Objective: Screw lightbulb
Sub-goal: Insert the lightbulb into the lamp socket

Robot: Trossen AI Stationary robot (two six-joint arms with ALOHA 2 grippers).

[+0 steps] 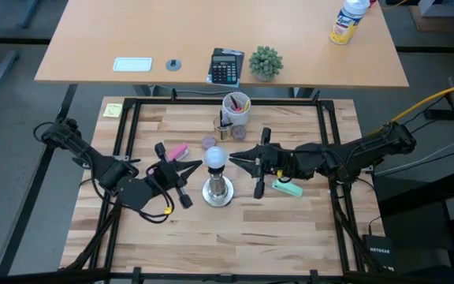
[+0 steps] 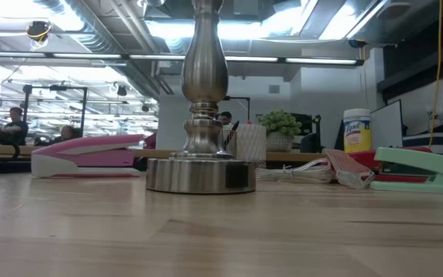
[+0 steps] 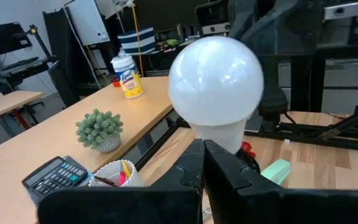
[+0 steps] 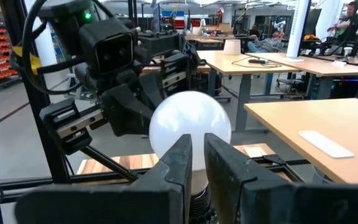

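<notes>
The white frosted lightbulb (image 1: pixel 214 159) stands upright on top of the silver metal stand (image 1: pixel 217 191), whose round base rests on the table (image 2: pixel 200 174). A black, ribbed socket shows under the bulb in the right wrist view (image 4: pixel 197 200). My left gripper (image 1: pixel 200 166) is shut, and its tips are at the bulb's neck (image 3: pixel 219 134) on the table's left side. My right gripper (image 1: pixel 233 158) comes from the table's right side. Its fingers stand a narrow gap apart, right in front of the bulb's lower half (image 4: pixel 190 124). My left gripper's shut fingertips (image 3: pixel 194 155) point level at the bulb's neck from the table's left; I cannot tell whether they touch it. My right gripper's fingertips (image 4: pixel 182 149) point level at the bulb's lower half from the table's right; I cannot tell whether they touch it.
A pink stapler (image 1: pixel 178 150) and a small purple cap (image 1: pixel 209 143) lie behind the stand. A cup of pens (image 1: pixel 236 107) stands farther back. A green stapler (image 1: pixel 286 188) lies under my right arm. Beyond the table is a desk with a calculator (image 1: pixel 226 66) and a plant (image 1: pixel 265 62).
</notes>
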